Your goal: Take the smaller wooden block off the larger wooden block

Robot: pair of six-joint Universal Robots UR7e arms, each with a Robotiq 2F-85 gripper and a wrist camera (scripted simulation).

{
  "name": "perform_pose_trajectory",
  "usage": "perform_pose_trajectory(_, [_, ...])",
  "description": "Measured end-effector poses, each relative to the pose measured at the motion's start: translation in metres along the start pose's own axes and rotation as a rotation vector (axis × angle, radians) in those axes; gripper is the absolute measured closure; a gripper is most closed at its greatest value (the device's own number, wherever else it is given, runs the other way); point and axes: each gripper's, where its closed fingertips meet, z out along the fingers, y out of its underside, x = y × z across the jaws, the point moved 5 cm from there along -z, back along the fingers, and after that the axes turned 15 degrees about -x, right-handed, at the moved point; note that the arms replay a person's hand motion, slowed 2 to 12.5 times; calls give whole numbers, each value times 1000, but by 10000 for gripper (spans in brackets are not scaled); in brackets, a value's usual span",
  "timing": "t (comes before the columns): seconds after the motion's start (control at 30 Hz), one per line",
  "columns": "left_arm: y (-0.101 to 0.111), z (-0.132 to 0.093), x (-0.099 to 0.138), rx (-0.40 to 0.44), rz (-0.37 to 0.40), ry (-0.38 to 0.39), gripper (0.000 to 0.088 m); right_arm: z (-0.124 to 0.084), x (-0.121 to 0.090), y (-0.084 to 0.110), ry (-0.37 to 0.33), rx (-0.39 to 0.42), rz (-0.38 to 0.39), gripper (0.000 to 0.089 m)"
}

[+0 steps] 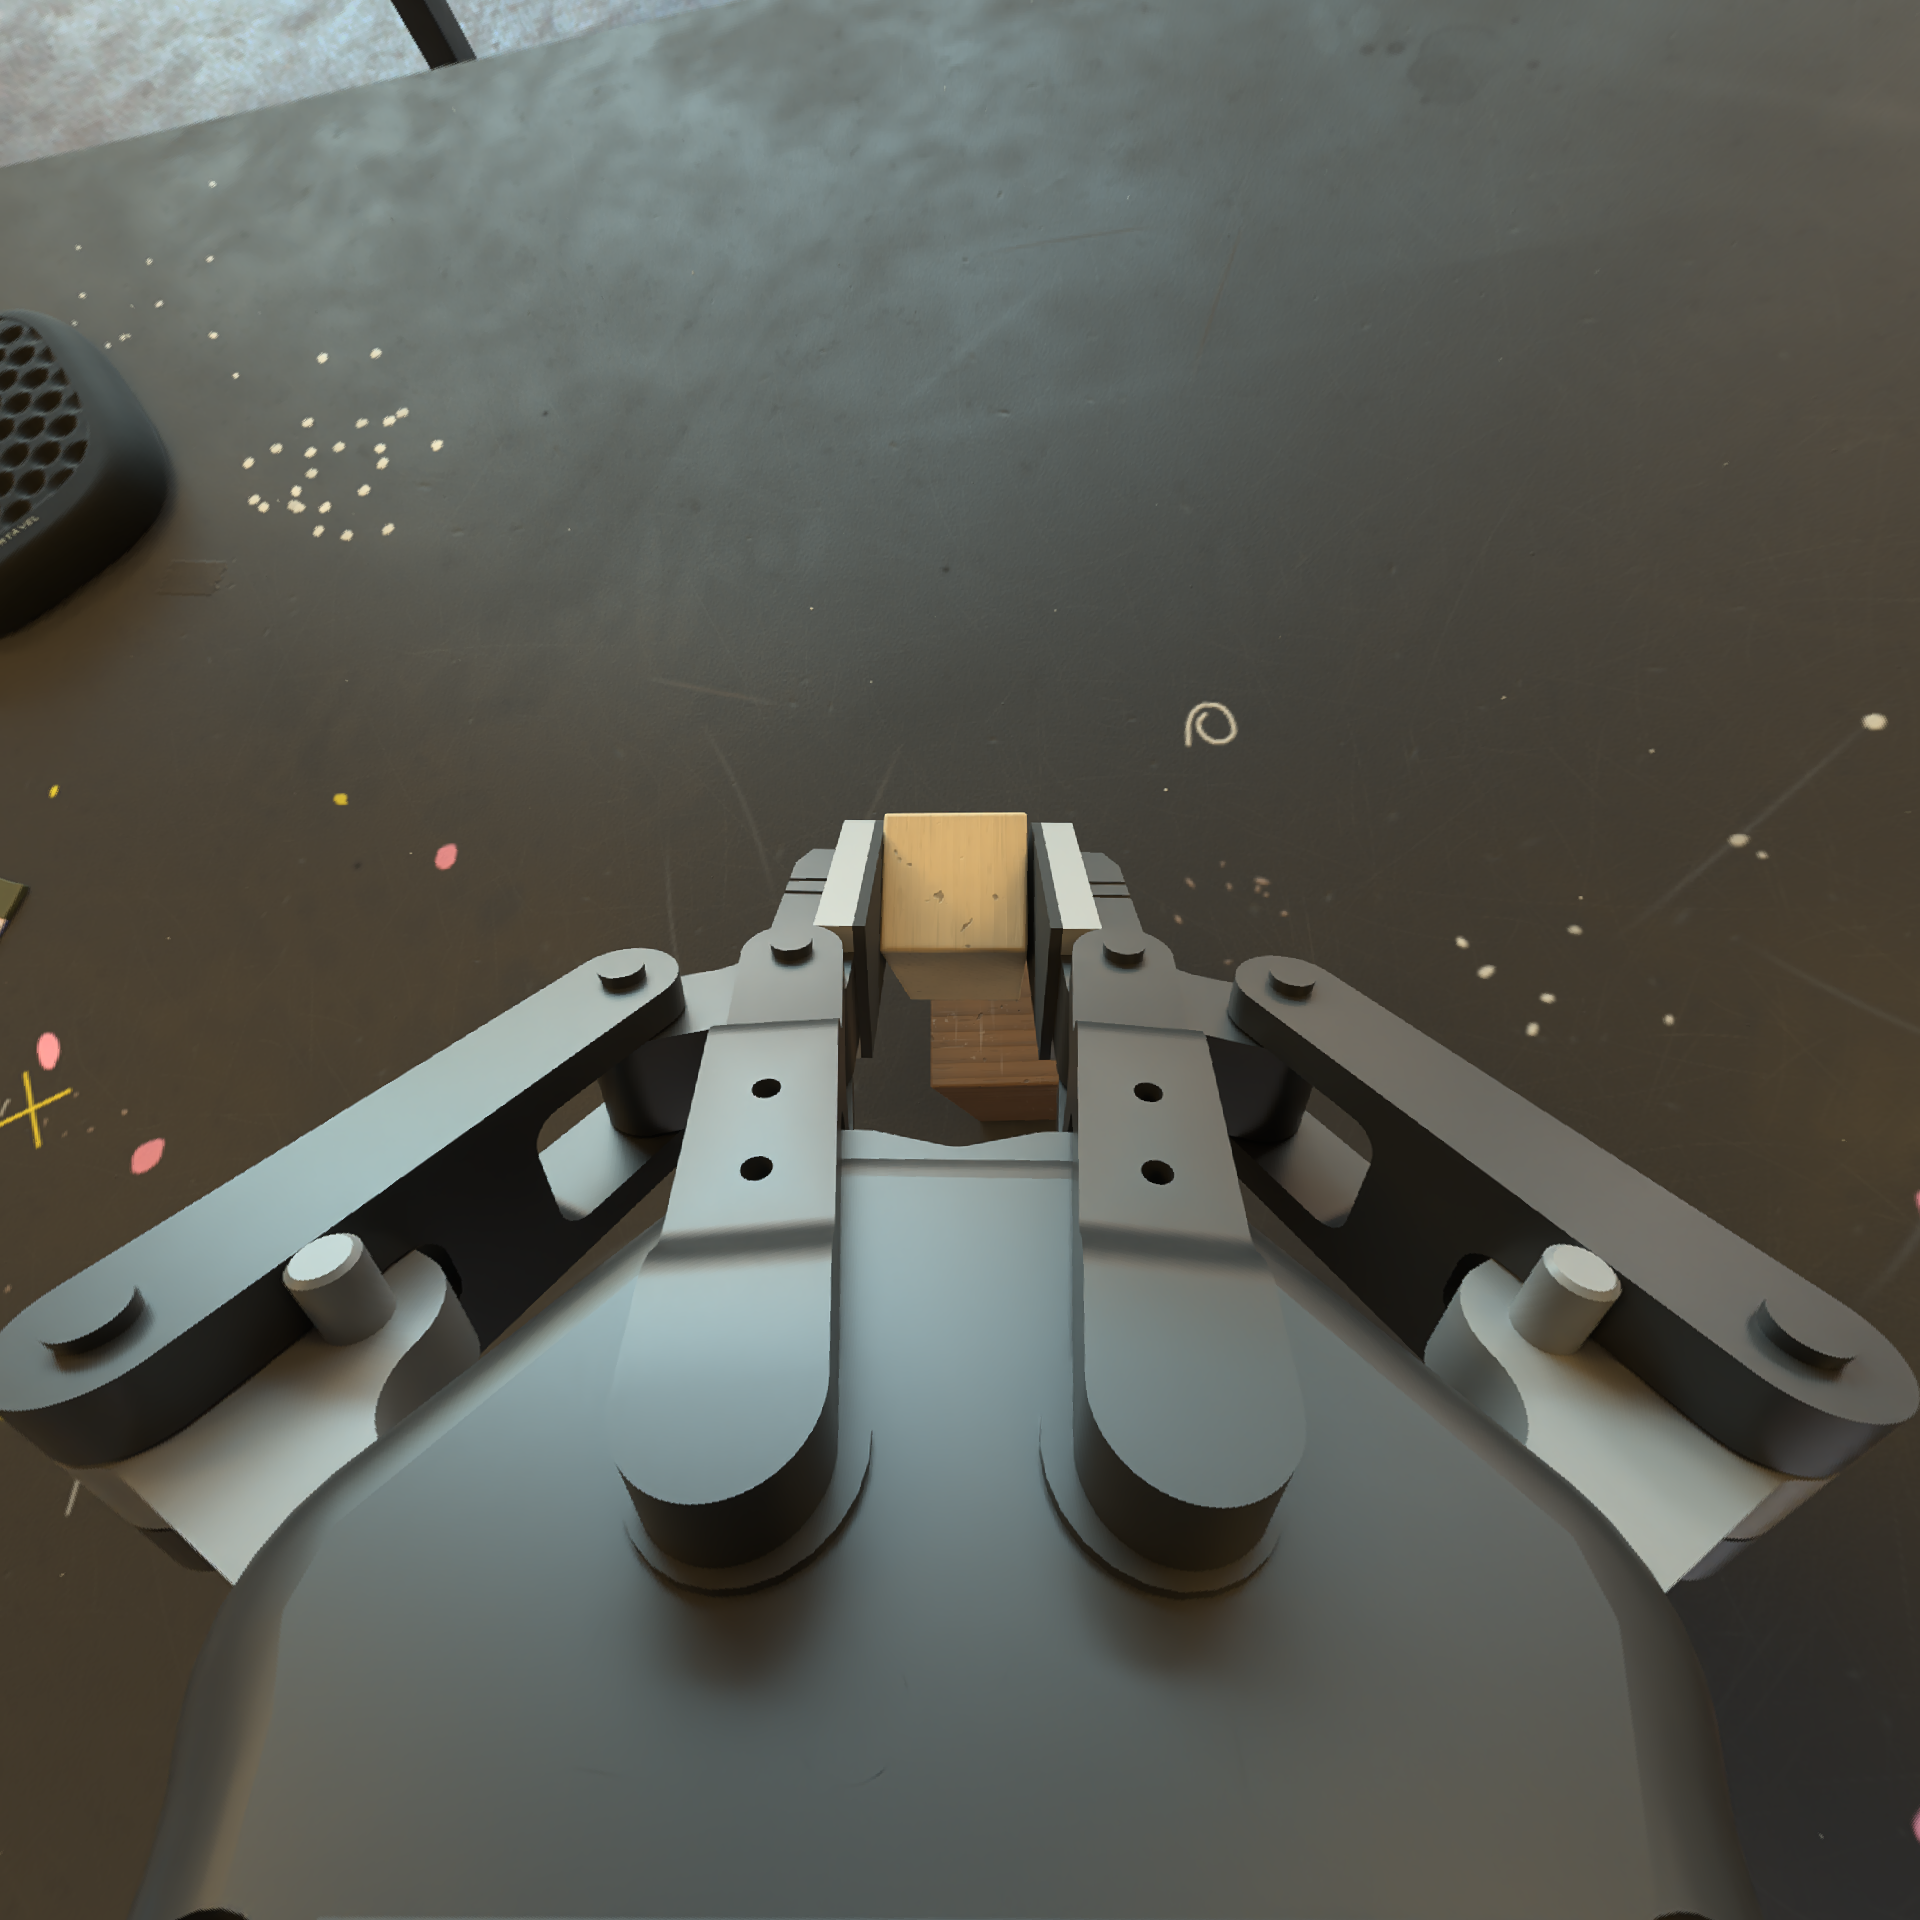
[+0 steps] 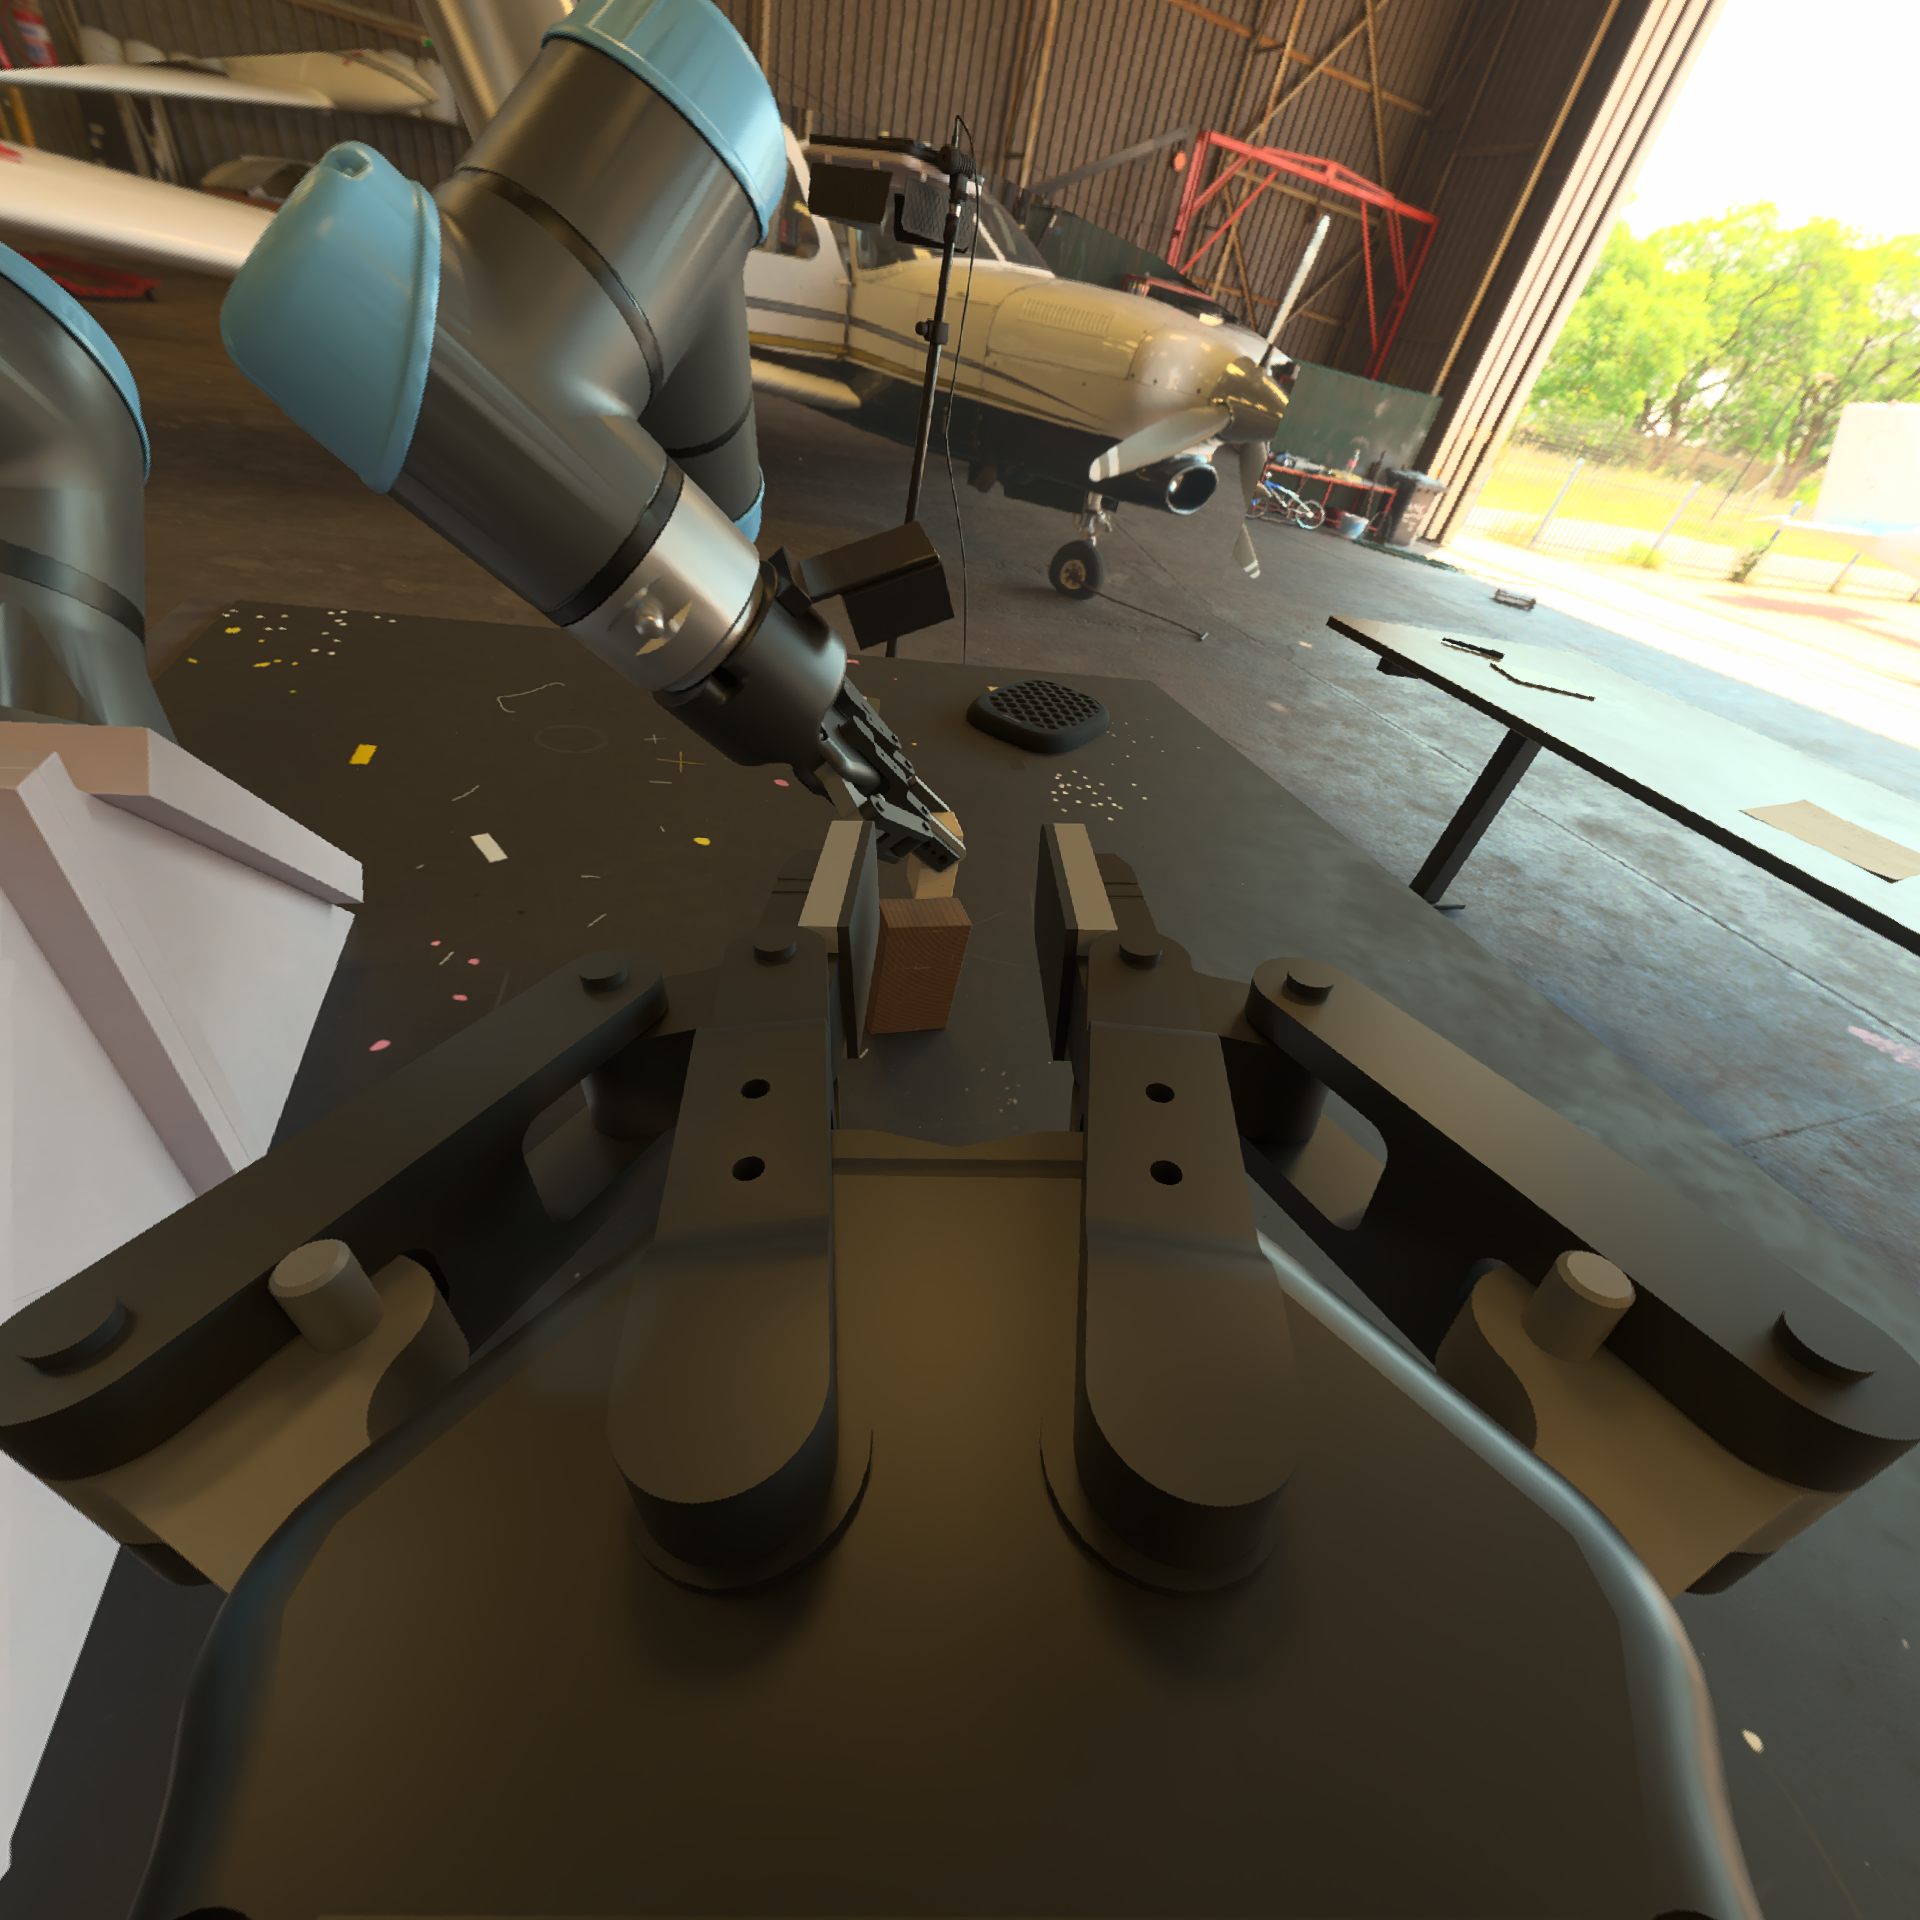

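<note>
My left gripper [image 1: 954,868] is shut on the smaller, light wooden block [image 1: 952,883], one pad on each side. The larger, darker wooden block [image 1: 992,1049] shows right below it between the fingers. In the right wrist view the left gripper [image 2: 925,831] holds the small block [image 2: 932,881] at the top of the upright larger block [image 2: 920,966]; I cannot tell whether the two touch. My right gripper [image 2: 954,894] is open and empty, low over the dark table [image 2: 520,790], with the larger block just beyond its left finger [image 2: 847,914].
A black mesh-topped object [image 1: 52,468] lies at the table's far side, also seen in the right wrist view [image 2: 1039,715]. A white box [image 2: 156,935] stands at the left. A camera stand [image 2: 930,416] rises behind the table. A second table [image 2: 1610,727] is at the right.
</note>
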Motion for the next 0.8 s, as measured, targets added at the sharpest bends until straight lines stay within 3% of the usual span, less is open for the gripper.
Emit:
perform_pose_trajectory(0.27, [0,-20,2,88,30,72,643,-1,-1,-2,-4,7,-2,618])
perform_pose_trajectory(0.8, [5,-69,0,308,126,133,643,6,-8,-3,-50,17,-7,614])
